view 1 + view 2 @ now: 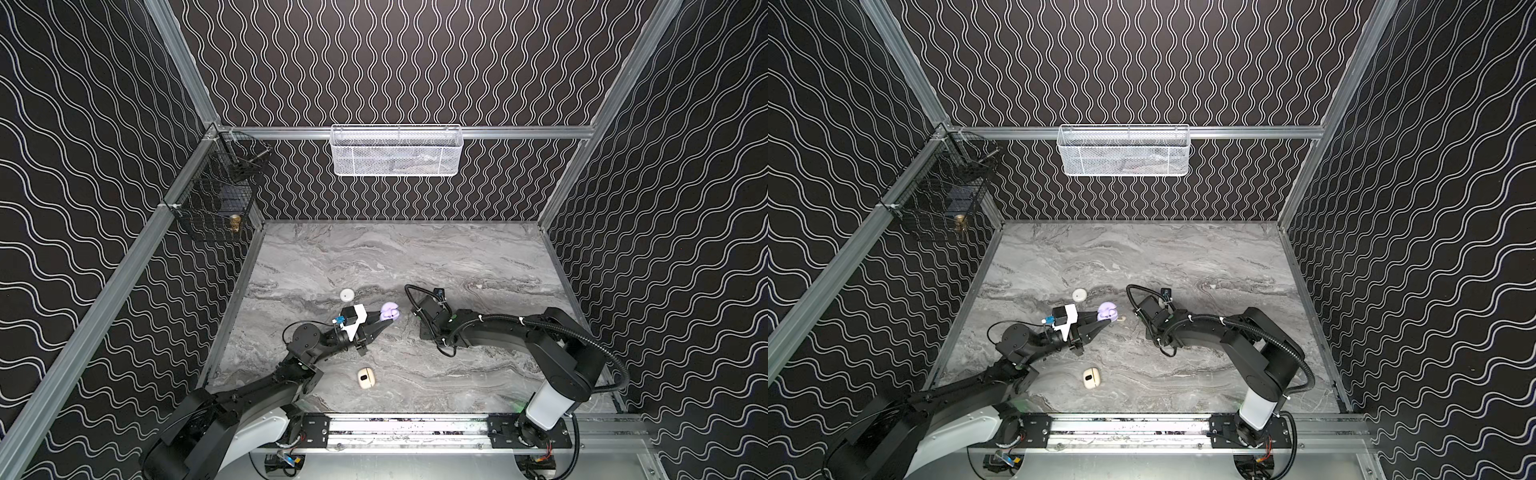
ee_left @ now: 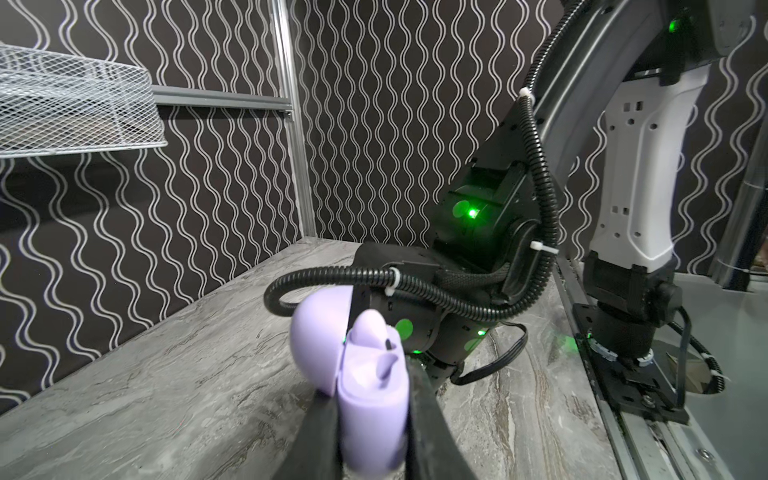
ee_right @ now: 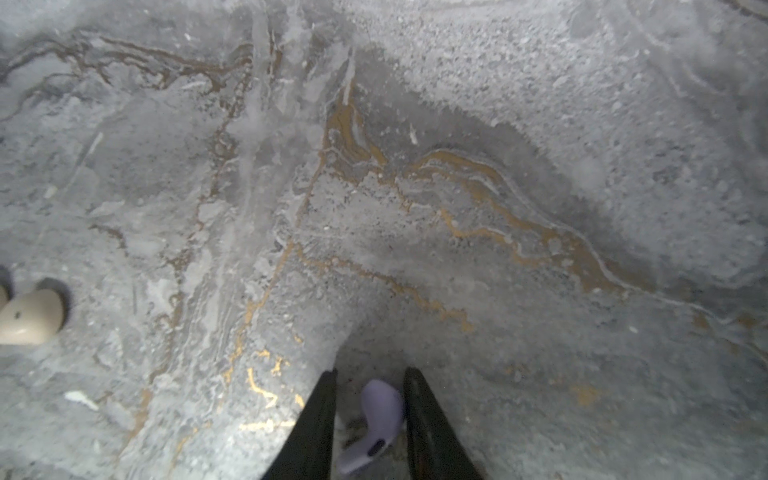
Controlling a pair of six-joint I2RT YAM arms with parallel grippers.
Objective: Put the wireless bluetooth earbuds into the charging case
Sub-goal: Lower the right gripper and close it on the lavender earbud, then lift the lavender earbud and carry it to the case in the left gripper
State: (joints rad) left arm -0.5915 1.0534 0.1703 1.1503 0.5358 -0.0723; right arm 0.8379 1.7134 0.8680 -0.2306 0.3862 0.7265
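The lilac earbud (image 3: 380,411) lies flat on the marble table (image 1: 457,257), right in the slot of the right gripper (image 3: 370,372). Its rounded head points out toward the fingertips and its stem runs back between the fingers at a slight slant. The claw stands spread on either side of it. One finger looks to be touching the head, with a gap showing on the other side, so I judge it is not yet pinched. In both top views the right arm's wrist hides the bud.

The bud is small, glossy and pale purple, with a dark spot on the stem.

Just beside the right arm, the left gripper (image 1: 384,320) holds the lilac charging case (image 2: 370,424) between its fingers. The lid is open, and one matching bud (image 2: 372,332) seems already seated. An off-white earbud (image 3: 29,316) lies apart.
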